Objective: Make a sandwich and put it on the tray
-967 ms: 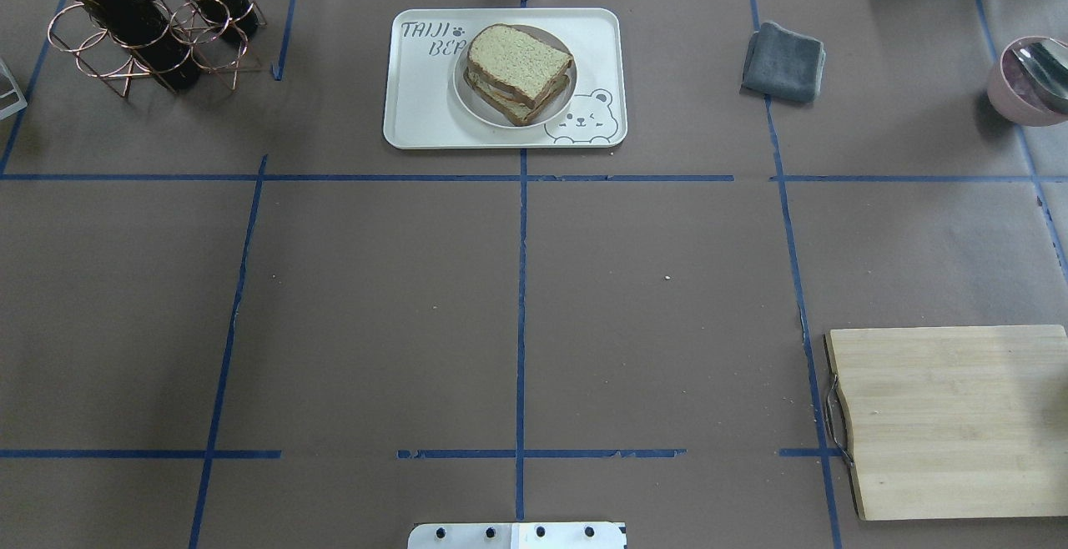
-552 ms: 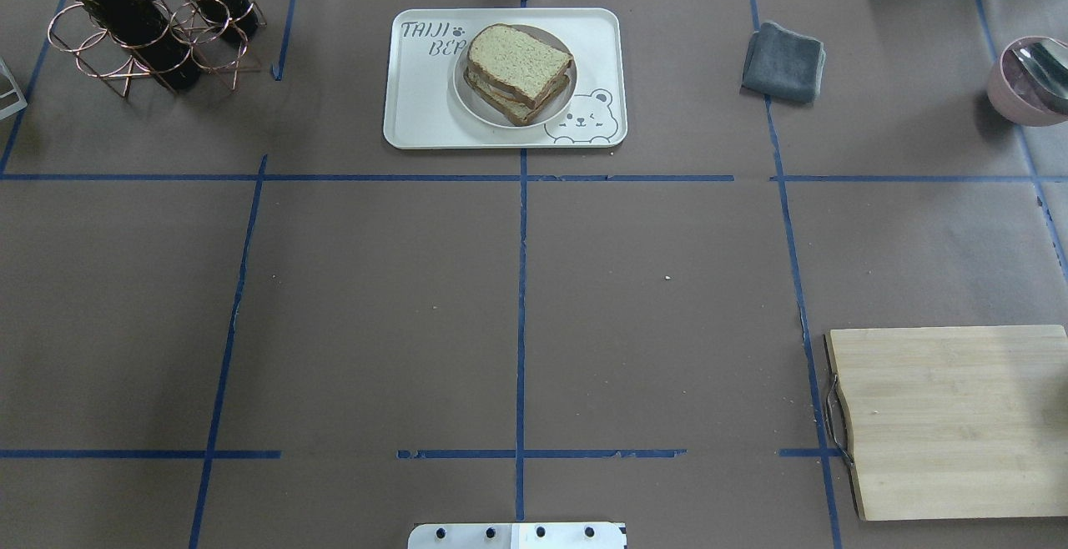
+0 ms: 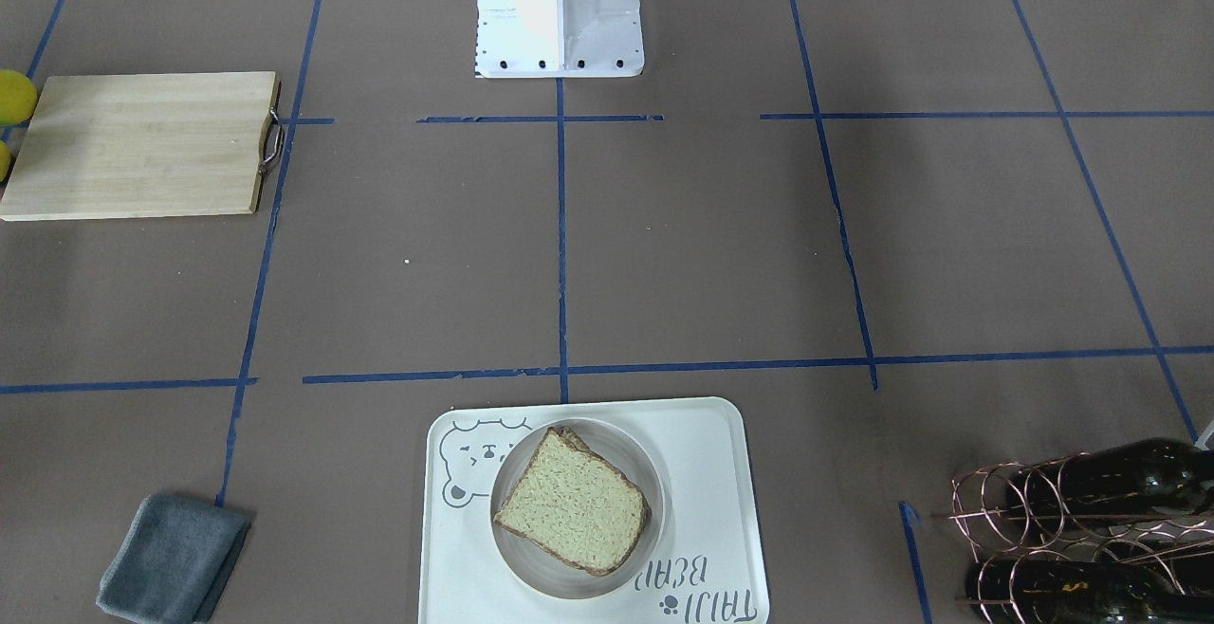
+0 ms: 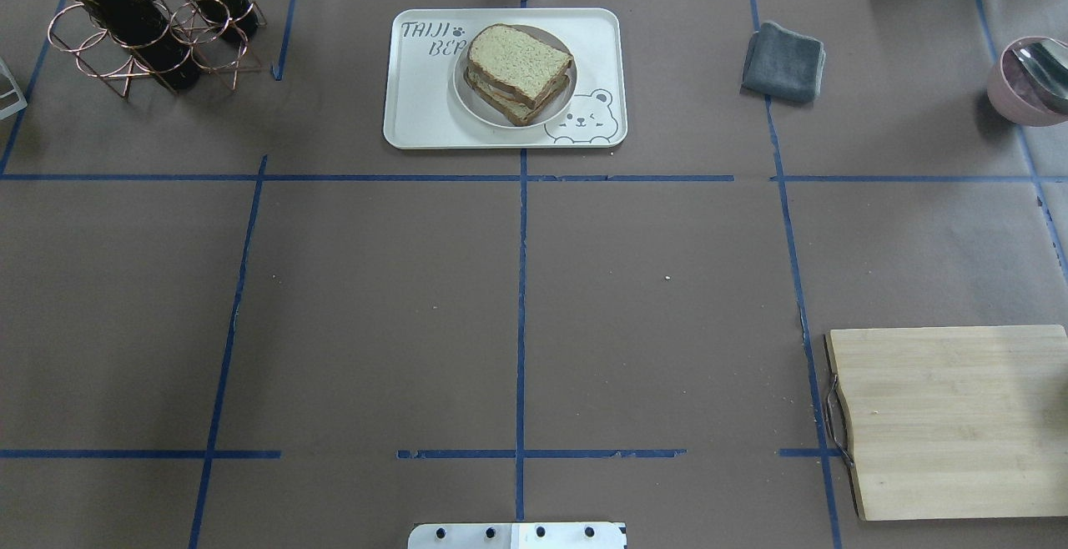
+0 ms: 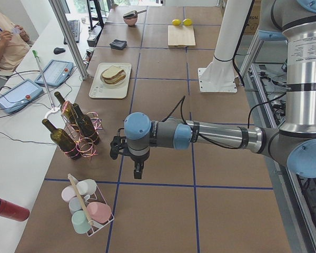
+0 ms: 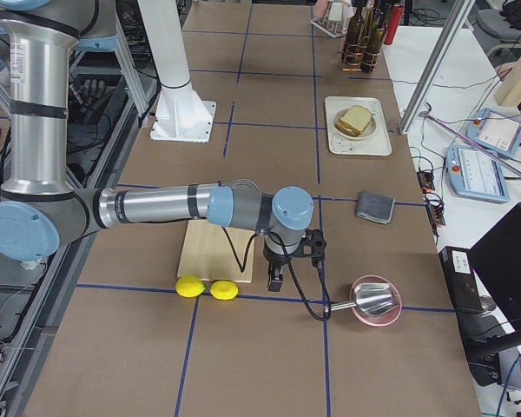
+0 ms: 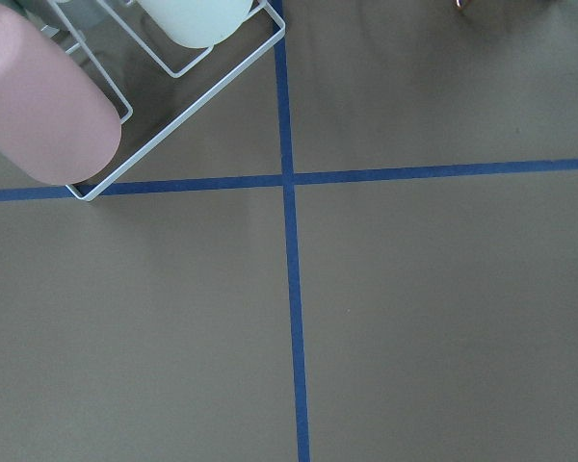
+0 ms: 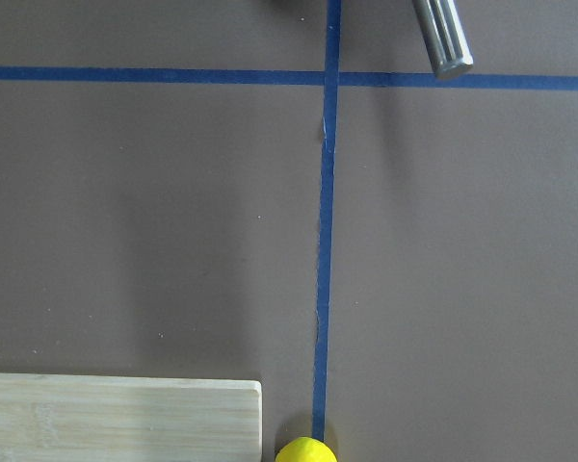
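The sandwich [image 4: 519, 73], two speckled tan bread slices with a filling between them, lies on a small round plate [image 4: 464, 96] on the cream bear tray [image 4: 425, 111] at the table's far middle; it also shows in the front-facing view [image 3: 574, 503]. Both grippers show only in the side views, far from the tray. My left gripper [image 5: 138, 172] hangs over bare table near the bottle rack. My right gripper [image 6: 276, 280] hangs at the cutting board's corner. I cannot tell whether either is open or shut.
A wooden cutting board [image 4: 951, 420] lies at the near right, with two lemons [image 6: 207, 287] beside it. A grey cloth [image 4: 784, 62], a pink bowl with a spoon [image 4: 1022, 82], a wine bottle rack [image 4: 150, 23] and a cup rack [image 5: 87, 208] stand around the edges.
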`<action>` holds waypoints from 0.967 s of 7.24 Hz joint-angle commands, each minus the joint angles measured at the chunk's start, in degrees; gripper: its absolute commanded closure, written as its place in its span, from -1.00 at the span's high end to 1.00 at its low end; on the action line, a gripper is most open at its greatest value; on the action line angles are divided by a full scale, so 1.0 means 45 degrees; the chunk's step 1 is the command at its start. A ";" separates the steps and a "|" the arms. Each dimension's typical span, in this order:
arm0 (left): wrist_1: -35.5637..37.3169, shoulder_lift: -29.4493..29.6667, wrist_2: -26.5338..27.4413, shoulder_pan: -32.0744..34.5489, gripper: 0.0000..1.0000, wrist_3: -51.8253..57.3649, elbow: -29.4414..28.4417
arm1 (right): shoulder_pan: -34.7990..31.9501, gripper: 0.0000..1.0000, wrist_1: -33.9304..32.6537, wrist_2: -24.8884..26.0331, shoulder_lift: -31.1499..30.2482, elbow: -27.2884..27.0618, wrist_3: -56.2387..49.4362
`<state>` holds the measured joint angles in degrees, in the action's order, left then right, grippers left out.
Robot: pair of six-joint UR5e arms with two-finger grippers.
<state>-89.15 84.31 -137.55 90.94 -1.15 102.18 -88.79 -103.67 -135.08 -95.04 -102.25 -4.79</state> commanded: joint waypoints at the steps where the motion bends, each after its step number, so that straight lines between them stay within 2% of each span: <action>1: -0.0926 -0.0568 0.0020 -0.0073 1.00 -0.0096 0.0166 | 0.0353 1.00 0.0049 0.0075 0.0375 0.0320 -0.0030; 3: -0.1049 -0.0630 0.0001 -0.0383 1.00 -0.0154 0.0127 | 0.0336 1.00 0.0535 -0.0041 0.0396 0.0185 -0.0010; 7: -0.1011 -0.0708 0.0000 -0.0716 1.00 -0.0155 0.0166 | 0.0336 1.00 0.0557 -0.0022 0.0396 0.0165 -0.0088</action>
<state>-93.80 81.10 -137.62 88.50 -1.84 102.89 -87.28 -101.19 -135.13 -93.21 -101.41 -5.17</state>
